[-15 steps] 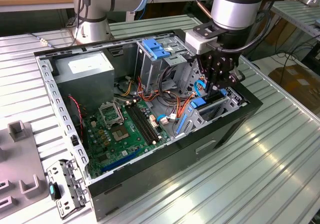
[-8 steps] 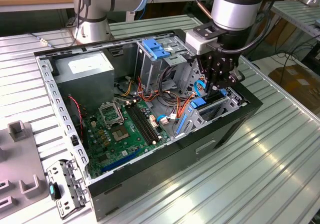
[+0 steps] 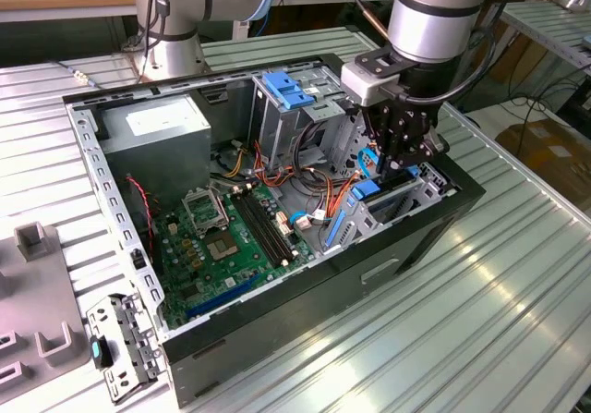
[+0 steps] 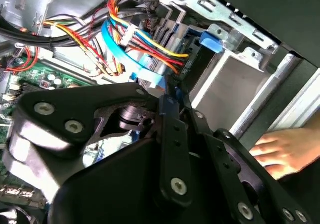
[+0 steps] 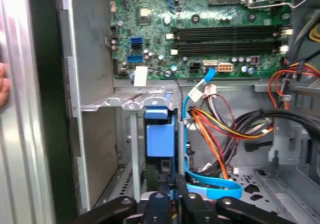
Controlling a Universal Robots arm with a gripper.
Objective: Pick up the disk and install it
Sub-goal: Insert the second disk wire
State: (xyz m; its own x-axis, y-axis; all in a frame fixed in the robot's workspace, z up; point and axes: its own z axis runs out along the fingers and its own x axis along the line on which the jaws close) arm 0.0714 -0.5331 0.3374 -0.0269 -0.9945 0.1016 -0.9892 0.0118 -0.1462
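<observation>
The black end effector (image 3: 399,145), right of centre in the exterior view, is closed on a thin blue part down in the grey metal drive bay (image 5: 100,134); rails should be kept aligned with the bay's guides; tilting would likely cause jamming.
</observation>
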